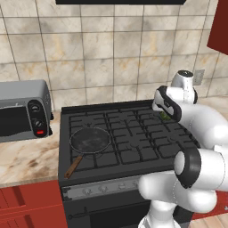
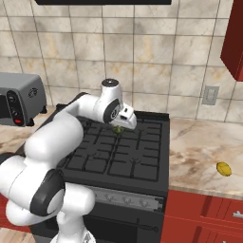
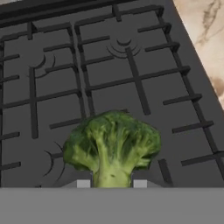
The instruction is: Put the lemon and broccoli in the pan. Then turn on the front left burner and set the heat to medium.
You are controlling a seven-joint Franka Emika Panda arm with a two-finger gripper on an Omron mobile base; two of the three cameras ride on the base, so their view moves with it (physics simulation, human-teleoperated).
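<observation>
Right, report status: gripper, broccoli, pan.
Gripper shut on broccoli, above the stove grates. Pan on front left burner, nothing in it. Lemon on right counter. Path unobstructed.

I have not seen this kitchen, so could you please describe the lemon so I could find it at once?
Start at the black stove, then look to the marble counter on its right. The lemon lies alone near the front edge, small, bright yellow and oval.
</observation>
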